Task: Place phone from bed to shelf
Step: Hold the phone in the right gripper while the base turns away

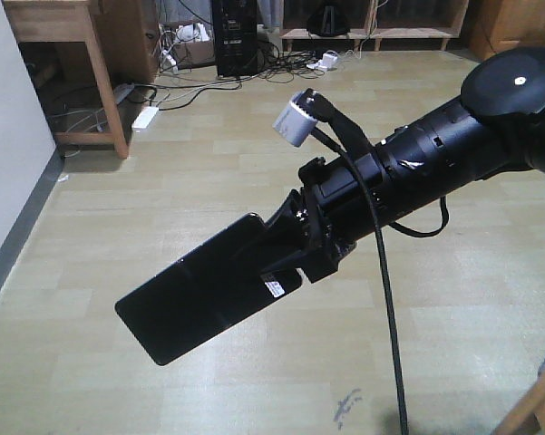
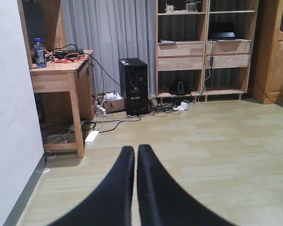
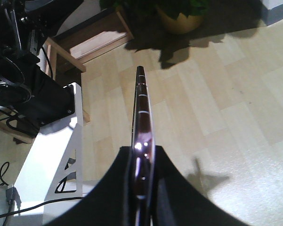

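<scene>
Right claw (image 1: 290, 237) clamps thin glossy black slab phone (image 1: 195, 294) by one end, long axis toward 8 o'clock; light-wood cubby shelf (image 1: 372, 34) far at 1 o'clock; left claw (image 2: 135, 162) closed, empty

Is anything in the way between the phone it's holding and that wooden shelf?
Nothing visible. The phone, clamped in the right jaws, hangs over bare floor. The shelf stands across the room; only cables and a black tower sit by its foot, low and to the left.
</scene>
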Available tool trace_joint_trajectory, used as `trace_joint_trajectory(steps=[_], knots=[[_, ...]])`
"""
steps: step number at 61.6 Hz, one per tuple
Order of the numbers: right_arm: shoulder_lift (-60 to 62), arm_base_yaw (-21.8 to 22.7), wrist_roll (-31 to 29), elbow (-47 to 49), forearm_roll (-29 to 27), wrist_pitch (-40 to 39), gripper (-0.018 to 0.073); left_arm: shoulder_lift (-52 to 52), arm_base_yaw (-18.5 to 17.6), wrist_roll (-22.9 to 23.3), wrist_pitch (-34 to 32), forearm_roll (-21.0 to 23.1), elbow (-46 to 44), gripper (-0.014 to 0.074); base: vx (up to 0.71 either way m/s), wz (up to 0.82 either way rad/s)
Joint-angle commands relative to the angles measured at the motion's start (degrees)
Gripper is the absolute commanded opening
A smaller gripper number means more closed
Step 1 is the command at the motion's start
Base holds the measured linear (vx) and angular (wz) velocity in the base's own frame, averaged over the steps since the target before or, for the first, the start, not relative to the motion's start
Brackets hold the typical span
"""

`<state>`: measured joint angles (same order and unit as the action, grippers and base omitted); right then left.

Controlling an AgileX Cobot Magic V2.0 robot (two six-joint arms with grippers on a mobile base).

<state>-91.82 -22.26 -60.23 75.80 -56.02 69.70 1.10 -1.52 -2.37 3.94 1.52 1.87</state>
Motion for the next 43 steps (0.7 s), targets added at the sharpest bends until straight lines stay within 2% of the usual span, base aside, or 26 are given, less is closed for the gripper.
trace_joint_trajectory(steps=[1, 43], knots=[[2.5, 0.1, -0.2, 1.4, -4.6, 4.0, -0.0002, 0.4, 0.1, 0.5, -4.3, 0.6, -1.4, 0.0001, 0.39, 0.0], [2.5, 0.1, -0.2, 1.4, -4.6, 4.0, -0.0002, 0.4, 0.1, 0.5, -4.3, 0.6, -1.4, 0.0001, 0.43, 0.04]])
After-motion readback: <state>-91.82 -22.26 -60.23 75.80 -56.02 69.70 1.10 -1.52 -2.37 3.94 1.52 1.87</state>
